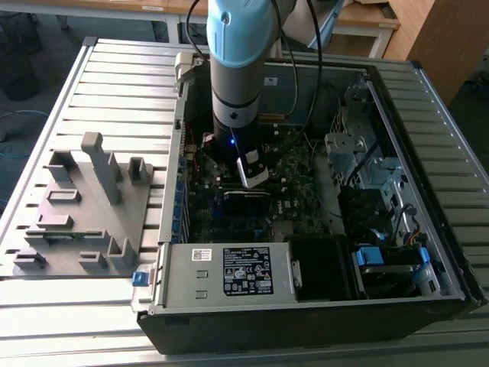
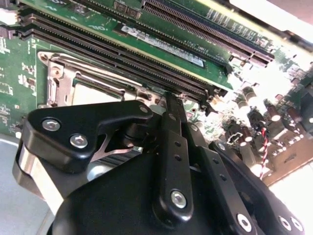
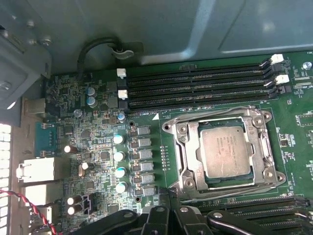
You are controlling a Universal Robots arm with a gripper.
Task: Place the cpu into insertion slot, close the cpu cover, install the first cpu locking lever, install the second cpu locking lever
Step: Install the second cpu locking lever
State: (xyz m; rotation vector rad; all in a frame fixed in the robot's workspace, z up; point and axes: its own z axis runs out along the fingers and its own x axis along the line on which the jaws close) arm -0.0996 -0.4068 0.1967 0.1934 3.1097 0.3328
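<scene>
Hovering low over the green motherboard [image 3: 98, 147], my gripper [image 2: 171, 98] has its fingers pinched together on nothing, tips just beside the socket's near edge. The first wrist view shows the cpu [image 3: 226, 152] seated in the insertion slot [image 3: 195, 147] with the cpu cover [image 3: 222, 122] down around it. The exterior view places me inside the computer case [image 1: 321, 306].

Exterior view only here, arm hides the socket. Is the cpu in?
Observer: Yes. In the first wrist view the cpu sits flat, silver top up.
Operator: Cover up or down?
Observer: Down. The cover lies flat and frames the cpu on all sides.
</scene>
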